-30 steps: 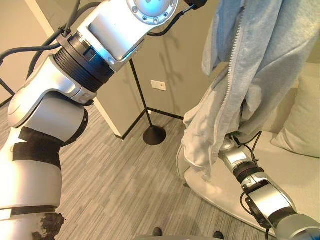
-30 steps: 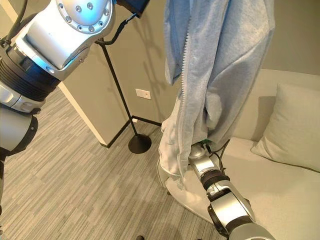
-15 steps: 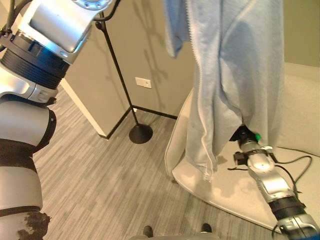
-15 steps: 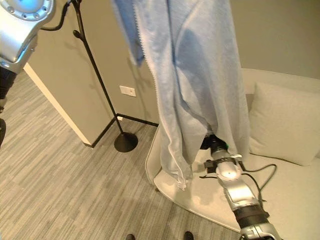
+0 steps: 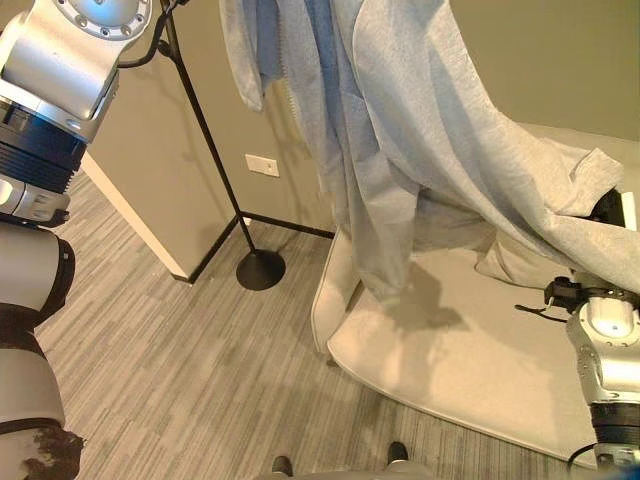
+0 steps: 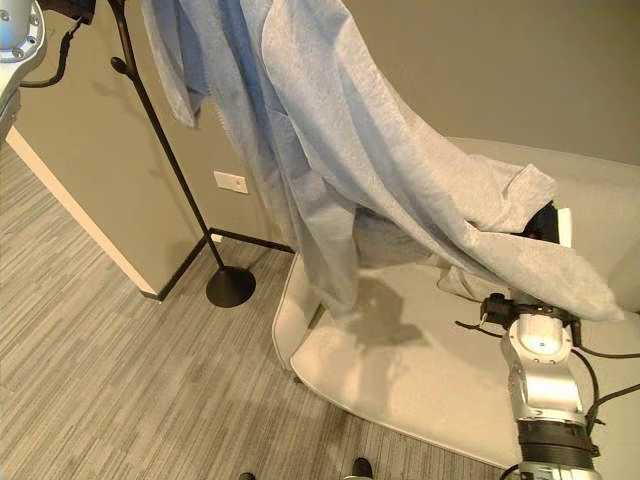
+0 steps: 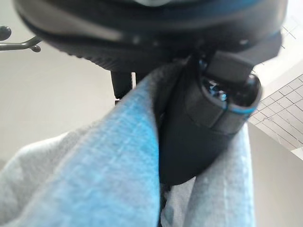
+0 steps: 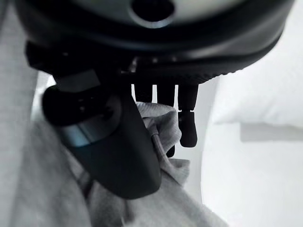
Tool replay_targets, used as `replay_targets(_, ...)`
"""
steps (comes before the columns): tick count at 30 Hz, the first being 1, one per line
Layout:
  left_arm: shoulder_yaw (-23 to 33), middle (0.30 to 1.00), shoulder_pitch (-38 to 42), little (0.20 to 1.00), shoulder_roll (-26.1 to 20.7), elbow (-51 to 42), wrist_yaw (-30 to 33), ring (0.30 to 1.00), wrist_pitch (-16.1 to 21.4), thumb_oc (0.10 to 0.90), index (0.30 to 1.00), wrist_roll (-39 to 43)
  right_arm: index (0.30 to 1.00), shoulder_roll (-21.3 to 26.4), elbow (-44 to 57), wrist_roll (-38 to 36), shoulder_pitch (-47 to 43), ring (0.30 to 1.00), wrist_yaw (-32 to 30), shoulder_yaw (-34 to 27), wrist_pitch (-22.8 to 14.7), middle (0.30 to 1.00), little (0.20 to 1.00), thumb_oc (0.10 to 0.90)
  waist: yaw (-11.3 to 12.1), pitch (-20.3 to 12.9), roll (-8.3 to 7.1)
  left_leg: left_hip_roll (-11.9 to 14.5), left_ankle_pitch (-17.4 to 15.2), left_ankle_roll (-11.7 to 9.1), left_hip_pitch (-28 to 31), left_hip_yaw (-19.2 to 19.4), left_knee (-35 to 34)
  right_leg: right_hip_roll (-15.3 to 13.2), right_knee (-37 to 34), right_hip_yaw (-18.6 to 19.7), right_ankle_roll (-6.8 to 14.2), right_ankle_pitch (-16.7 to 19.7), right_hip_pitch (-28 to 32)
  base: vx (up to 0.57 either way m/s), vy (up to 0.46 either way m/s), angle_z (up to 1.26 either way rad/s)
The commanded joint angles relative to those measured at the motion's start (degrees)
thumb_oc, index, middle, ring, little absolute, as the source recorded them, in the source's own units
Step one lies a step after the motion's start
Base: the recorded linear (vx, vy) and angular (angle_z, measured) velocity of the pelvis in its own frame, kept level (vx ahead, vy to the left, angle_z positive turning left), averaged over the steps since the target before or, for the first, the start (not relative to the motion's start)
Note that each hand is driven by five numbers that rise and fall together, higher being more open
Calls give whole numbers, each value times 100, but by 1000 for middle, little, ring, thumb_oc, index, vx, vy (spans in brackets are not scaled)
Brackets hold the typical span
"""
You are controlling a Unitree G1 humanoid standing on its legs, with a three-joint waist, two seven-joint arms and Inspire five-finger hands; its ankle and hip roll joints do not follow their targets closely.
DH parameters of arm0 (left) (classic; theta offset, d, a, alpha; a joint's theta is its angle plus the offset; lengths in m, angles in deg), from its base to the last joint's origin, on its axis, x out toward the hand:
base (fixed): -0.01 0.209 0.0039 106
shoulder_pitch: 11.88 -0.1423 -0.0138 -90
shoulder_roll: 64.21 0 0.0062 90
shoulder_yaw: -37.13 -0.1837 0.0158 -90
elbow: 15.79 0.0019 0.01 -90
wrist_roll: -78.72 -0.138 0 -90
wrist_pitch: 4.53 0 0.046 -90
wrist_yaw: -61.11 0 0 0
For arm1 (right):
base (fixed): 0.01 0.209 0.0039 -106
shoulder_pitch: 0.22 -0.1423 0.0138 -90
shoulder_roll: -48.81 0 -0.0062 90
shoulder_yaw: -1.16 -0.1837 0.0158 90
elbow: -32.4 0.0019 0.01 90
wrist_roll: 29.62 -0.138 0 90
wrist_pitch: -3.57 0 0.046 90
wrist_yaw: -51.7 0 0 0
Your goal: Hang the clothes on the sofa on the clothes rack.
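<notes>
hoodie (image 5: 400,110): grey zip-up, held high at 12 o'clock, its lower hem drawn out towards 3 o'clock so that it is spread clear of the sofa (image 5: 450,360).
left hand (image 7: 203,118): thumb and fingers clamped on the hoodie's upper cloth, raised near a rack hook.
right hand (image 8: 118,142): hem pinched between thumb and curled fingers.
clothes rack (image 5: 205,130): black pole at 11 o'clock, round base on the floor; nothing is seen hung on it.
stage: judged to be the lift towards the hook.

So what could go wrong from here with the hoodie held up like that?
The grey hoodie is stretched between the left hand, pinching it high by the clothes rack, and the right hand, clutching its lower end over the sofa. That tension might pull it from either grip, or tug the thin rack over.
</notes>
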Motion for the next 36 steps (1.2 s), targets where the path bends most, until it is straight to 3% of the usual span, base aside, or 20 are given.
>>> replay_targets(1, 544, 300, 402, 300, -307, 474, 286, 300, 212, 400, 300, -174, 300, 644, 454, -107, -875, 300, -397, -512, -986, 300, 300, 400, 12, -532, -200, 79, -690, -3, 212, -125, 38, 362, 81, -268, -61, -763, 516, 0, 0, 0)
replay_targets(5, 611, 300, 230, 300, -350, 394, 385, 300, 222, 400, 300, -142, 300, 766, 368, 16, -1338, 300, -929, -569, -1131, 300, 300, 400, 54, -550, -203, 119, -679, -32, 214, -159, 38, 409, 88, -273, -92, -789, 533, 0, 0, 0)
replay_targets(8, 785, 300, -46, 300, -453, 213, 547, 300, 225, 400, 300, -147, 300, 926, 173, 434, -1768, 300, -1371, -340, -956, 300, 300, 400, 118, -491, -212, 166, -666, -10, 296, -197, 38, 454, 117, -203, -111, -846, 548, 2, 11, -1)
replay_targets(11, 891, 300, -107, 300, -430, 129, 614, 300, 304, 400, 300, -107, 300, 1012, 27, 289, -2077, 300, -1423, -126, -944, 300, 300, 400, 194, -188, -317, 256, -697, -56, -74, -196, 689, 380, 206, -190, -165, -891, 567, -87, 36, -6)
replay_targets(15, 819, 300, -11, 300, -491, 147, 667, 300, 349, 400, 300, -45, 300, 1027, -79, 120, -2239, 300, -1350, 20, -956, 300, 300, 400, 231, -112, -401, 525, -643, -135, -364, -358, 823, 294, 277, -166, -121, -898, 502, -4, 155, -5)
replay_targets(18, 810, 300, 44, 300, -450, 223, 761, 300, 389, 400, 300, 60, 300, 1063, -68, 259, -1979, 300, -1400, -42, -838, 300, 300, 400, 233, -144, -565, 1435, 81, -292, -545, -499, 379, -155, 267, -234, 130, -946, 477, 119, 427, 18)
replay_targets(20, 793, 300, 59, 300, -436, 253, 757, 300, 405, 400, 300, 84, 300, 1077, -20, 320, -1875, 300, -1402, -107, -777, 300, 300, 400, 252, -165, -540, 1479, 199, -352, -620, -658, 263, -245, 247, -251, 176, -946, 515, 160, 381, 12)
replay_targets(22, 792, 300, 17, 300, -345, 302, 715, 300, 506, 400, 300, 212, 300, 1094, 7, 352, -1784, 300, -1368, -134, -730, 300, 300, 400, 314, -217, -431, 1353, 50, -449, -717, -1021, 249, -551, 225, -275, 306, -824, 596, 211, 480, 8)
replay_targets(23, 804, 300, 3, 300, -339, 310, 708, 300, 517, 400, 300, 219, 300, 1103, 14, 353, -1774, 300, -1367, -135, -723, 300, 300, 400, 307, -227, -434, 1328, 25, -440, -734, -1034, 278, -572, 213, -289, 323, -816, 607, 201, 603, 2)
replay_targets(25, 855, 300, -125, 300, -198, 253, 612, 300, 591, 400, 300, 230, 300, 1087, -6, 407, -1728, 300, -1293, -99, -551, 300, 300, 400, 227, -292, -363, 786, -413, -343, -662, -1030, 298, -1261, 427, -289, 565, 134, 417, 204, 735, -10)
replay_targets(26, 837, 300, -137, 300, -209, 208, 604, 300, 568, 400, 300, 196, 300, 1083, 16, 466, -1750, 300, -1256, -77, -466, 300, 300, 400, 222, -274, -377, 494, -501, -205, -600, -954, 260, -1516, 539, -236, 580, 676, 254, 165, 657, 9)
replay_targets(27, 844, 300, -177, 300, -223, 171, 608, 300, 580, 400, 300, 179, 300, 1059, 31, 485, -1818, 300, -1273, -59, -442, 300, 300, 400, 263, -253, -355, 331, -562, -117, -530, -827, 205, -1703, 615, -288, 573, 1018, 107, 87, 672, 20)
replay_targets(28, 837, 300, -183, 300, -273, 79, 608, 300, 553, 400, 300, 134, 300, 997, -10, 439, -1980, 300, -1294, 47, -449, 300, 300, 400, 369, -224, -278, 126, -516, 26, -481, -622, 86, -1847, 765, -503, 527, 1075, -84, 57, 663, 2)
replay_targets(29, 802, 300, -128, 300, -295, 24, 604, 300, 530, 400, 300, 83, 300, 987, -67, 379, -2084, 300, -1270, 127, -453, 300, 300, 400, 379, -172, -172, 9, -544, 122, -438, -552, 38, -1759, 1015, -565, 419, 885, -182, -13, 633, -46)
replay_targets(31, 770, 300, -64, 300, -293, -38, 556, 300, 500, 400, 300, 26, 300, 1005, -148, 285, -2393, 300, -1245, 411, -477, 300, 300, 400, 356, -88, -36, -167, -563, 270, -408, -497, 38, -1213, 1590, -450, 184, 141, -414, 25, 550, -60)
replay_targets(32, 819, 300, -129, 300, -283, -55, 514, 300, 476, 400, 300, 68, 300, 1099, -235, 182, -2738, 300, -1175, 736, -501, 300, 300, 400, 396, -6, 18, -281, -542, 357, -365, -458, 38, -401, 2040, -539, -59, -735, -638, 33, 380, -25)
replay_targets(33, 843, 300, -141, 300, -298, -61, 514, 300, 473, 400, 300, 68, 300, 1112, -261, 175, -2782, 300, -1175, 771, -509, 300, 300, 400, 388, 0, 35, -265, -528, 346, -380, -453, 38, -390, 2078, -538, -88, -750, -671, 14, 265, -18)
replay_targets(35, 922, 300, -223, 300, -317, -51, 475, 300, 426, 400, 300, 87, 300, 1139, -417, 86, -3035, 300, -1092, 1017, -507, 300, 300, 400, 417, 70, 9, -362, -507, 348, -339, -411, 38, 170, 2227, -605, -170, -1108, -928, -1, 94, -21)
replay_targets(36, 911, 300, -208, 300, -324, -42, 476, 300, 395, 400, 300, 89, 300, 1198, -498, 14, -3238, 300, -1066, 1168, -488, 300, 300, 400, 450, 71, -59, -441, -504, 333, -322, -383, 38, 400, 1926, -605, -250, -1178, -855, 54, 69, -15)
